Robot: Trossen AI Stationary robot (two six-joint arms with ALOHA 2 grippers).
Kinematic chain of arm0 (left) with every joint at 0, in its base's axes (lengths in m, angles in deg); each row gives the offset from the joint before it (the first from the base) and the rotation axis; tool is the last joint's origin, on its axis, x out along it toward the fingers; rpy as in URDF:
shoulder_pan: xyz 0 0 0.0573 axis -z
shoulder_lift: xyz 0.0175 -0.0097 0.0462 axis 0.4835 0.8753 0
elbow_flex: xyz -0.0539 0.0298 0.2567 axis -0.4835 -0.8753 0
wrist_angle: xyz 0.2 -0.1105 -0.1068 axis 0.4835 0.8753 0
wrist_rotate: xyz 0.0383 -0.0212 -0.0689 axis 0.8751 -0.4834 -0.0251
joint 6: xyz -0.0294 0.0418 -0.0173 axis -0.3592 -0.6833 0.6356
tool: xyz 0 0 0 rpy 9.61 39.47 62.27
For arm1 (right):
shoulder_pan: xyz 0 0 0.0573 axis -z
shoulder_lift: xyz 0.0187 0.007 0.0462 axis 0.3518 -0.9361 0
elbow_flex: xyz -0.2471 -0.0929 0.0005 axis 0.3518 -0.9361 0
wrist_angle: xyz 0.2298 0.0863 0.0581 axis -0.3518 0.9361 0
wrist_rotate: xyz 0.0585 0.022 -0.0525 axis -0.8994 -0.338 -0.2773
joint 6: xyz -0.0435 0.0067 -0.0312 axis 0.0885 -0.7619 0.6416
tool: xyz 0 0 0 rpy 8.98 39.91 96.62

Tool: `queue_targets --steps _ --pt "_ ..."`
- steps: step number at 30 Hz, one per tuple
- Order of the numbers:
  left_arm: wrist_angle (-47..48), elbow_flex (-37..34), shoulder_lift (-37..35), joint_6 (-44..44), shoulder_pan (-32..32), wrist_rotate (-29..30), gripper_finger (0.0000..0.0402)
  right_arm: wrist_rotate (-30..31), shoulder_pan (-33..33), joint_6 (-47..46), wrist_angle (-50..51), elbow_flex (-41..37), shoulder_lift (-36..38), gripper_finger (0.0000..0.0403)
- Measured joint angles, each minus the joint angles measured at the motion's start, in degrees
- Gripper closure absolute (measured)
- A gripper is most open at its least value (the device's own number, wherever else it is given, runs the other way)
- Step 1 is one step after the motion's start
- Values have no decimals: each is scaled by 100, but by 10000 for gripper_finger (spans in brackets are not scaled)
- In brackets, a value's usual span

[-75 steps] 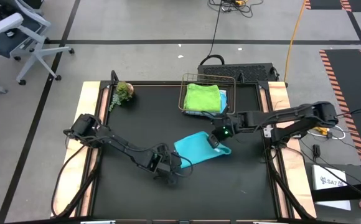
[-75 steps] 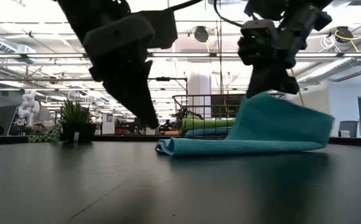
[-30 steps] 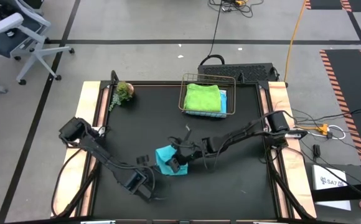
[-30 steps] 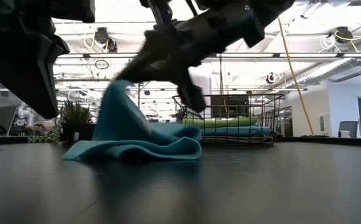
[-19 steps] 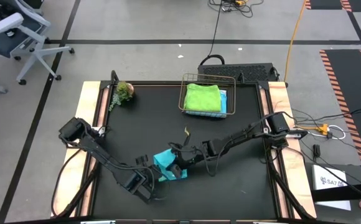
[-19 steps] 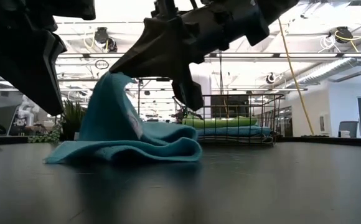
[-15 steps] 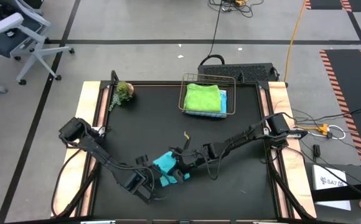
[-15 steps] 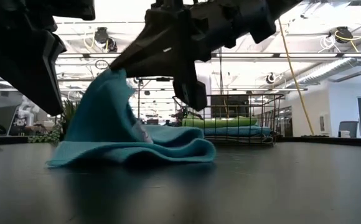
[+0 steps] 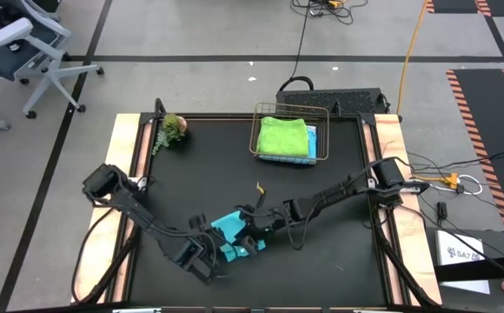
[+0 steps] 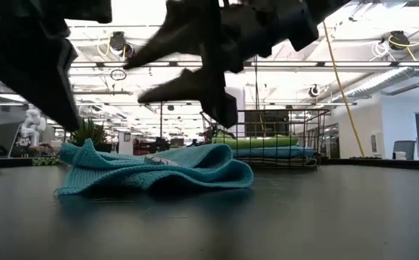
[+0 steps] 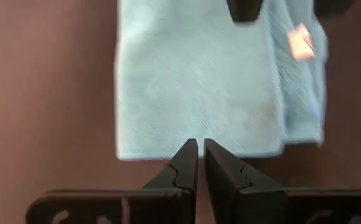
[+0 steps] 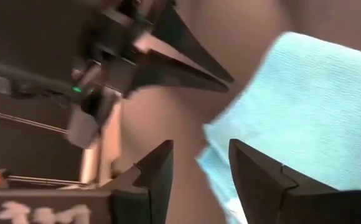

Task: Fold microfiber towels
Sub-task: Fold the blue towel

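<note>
Your teal towel [image 9: 233, 236] lies folded and rumpled on the black tabletop [image 9: 200, 174], a little in front of the middle, left of centre. Right gripper [image 9: 250, 241] hovers directly over it, jaws released and spread, nothing held. Left gripper [image 9: 210, 254] sits just beside the towel's near edge, jaws nearly clenched with only a slit between them, gripping nothing. Lime green towel [image 9: 284, 136] rests atop a sky blue one [image 9: 311, 142] in the wire basket [image 9: 291, 109] at the back.

Teal towel [image 9: 232, 236], lime green towel [image 9: 282, 136], black table [image 9: 208, 174]
</note>
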Motion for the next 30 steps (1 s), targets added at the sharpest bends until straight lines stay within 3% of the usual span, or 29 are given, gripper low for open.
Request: queue_targets --steps 12,22,27,30 --pt "-14 0 2 195 -642 246 371 164 68 229 2459 -7 1 272" --pt "-139 0 2 64 -1006 240 371 122 68 172 2929 2 21 273" --pt "-128 0 4 -65 -1073 220 371 -716 70 -154 2838 0 20 273" --pt "-128 0 4 -146 -1090 215 371 -920 44 -230 2820 -9 48 273"
